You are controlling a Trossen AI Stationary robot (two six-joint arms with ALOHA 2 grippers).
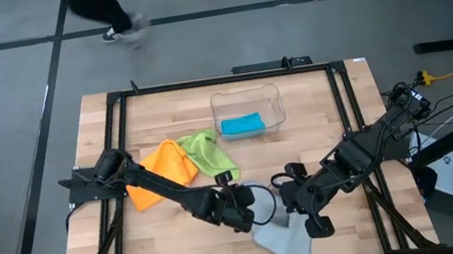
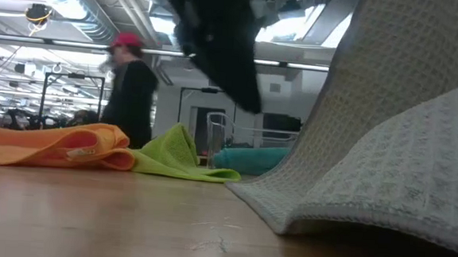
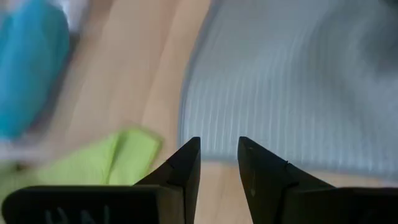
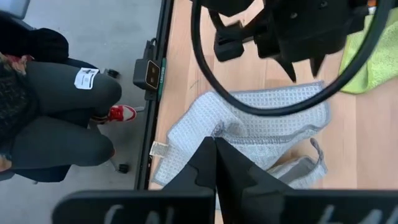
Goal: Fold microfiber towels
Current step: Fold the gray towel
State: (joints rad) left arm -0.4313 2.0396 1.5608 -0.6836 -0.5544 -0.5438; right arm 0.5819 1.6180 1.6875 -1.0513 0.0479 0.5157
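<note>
A pale grey-blue towel (image 1: pixel 281 239) lies near the table's near edge, partly folded over itself; it also shows in the right wrist view (image 4: pixel 261 124). In the low view (image 2: pixel 387 154) one part of it rises off the wood. My right gripper (image 1: pixel 319 224) is over it, shut on it. My left gripper (image 1: pixel 245 215) is open just left of it, its fingers (image 3: pixel 189 162) pointing at the towel's edge (image 3: pixel 249 149) without clearly touching. An orange towel (image 1: pixel 160 169) and a lime green towel (image 1: pixel 208 153) lie crumpled at left centre. A teal towel (image 1: pixel 242 124) lies in the bin. My right gripper is shut on the grey towel, coming from above and from the table's right. Its own shut fingers (image 4: pixel 233 174) hide the place of contact, so the part and the layers cannot be told. The cloth rises toward the fingers while the rest (image 4: pixel 186 143) lies on the table.
A clear plastic bin (image 1: pixel 245 98) stands at the far centre. A black frame (image 1: pixel 119 107) runs round the table. A person (image 1: pixel 103 10) walks beyond the far edge, and another person's legs (image 4: pixel 56 124) are close beside the frame.
</note>
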